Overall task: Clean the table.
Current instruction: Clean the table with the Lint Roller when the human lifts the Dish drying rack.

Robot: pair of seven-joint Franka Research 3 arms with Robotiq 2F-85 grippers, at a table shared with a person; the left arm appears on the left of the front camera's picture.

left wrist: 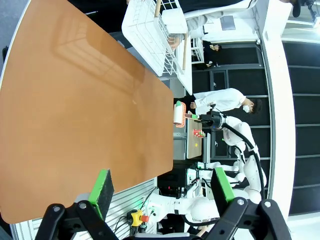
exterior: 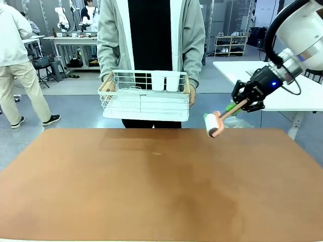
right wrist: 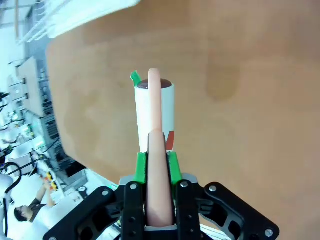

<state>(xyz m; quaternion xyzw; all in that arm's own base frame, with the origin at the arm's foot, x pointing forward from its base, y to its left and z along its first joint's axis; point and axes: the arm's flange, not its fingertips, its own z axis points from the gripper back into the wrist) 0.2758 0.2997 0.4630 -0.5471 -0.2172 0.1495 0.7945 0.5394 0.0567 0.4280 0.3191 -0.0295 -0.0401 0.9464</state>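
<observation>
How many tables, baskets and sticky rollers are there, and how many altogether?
table: 1
wire basket: 1
lint roller: 1
Total: 3

grey floor (exterior: 75,108), white side table (exterior: 237,70), shoe shelf (exterior: 231,45)
</observation>
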